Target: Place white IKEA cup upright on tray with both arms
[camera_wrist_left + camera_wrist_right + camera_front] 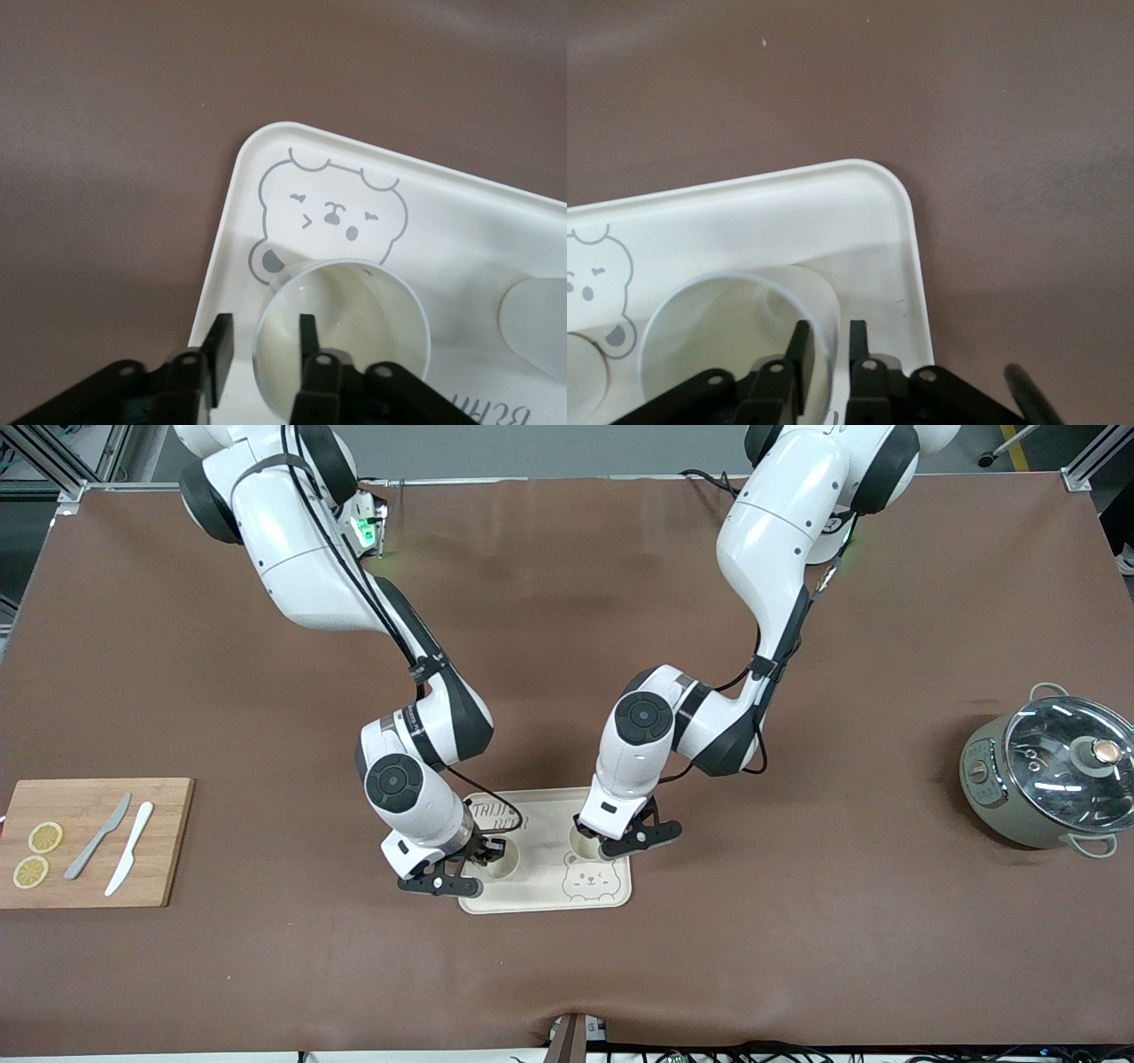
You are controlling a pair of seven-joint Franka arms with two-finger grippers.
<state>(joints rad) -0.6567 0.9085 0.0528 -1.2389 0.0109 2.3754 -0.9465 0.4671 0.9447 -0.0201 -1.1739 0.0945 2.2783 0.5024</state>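
Clearly both small white plastic cups (341, 332) (735, 341) stand upright on the cream rectangular tray (611, 895) near the desk's middle — light, stiff, slippery. I see the left end effector (263, 341) and right end effector (827, 345) each straddling a rim, fingers parted — released.

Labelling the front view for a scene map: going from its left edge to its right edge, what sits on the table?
lemon slices → grey knife → white knife, all on the cutting board → tray with two cups → pot
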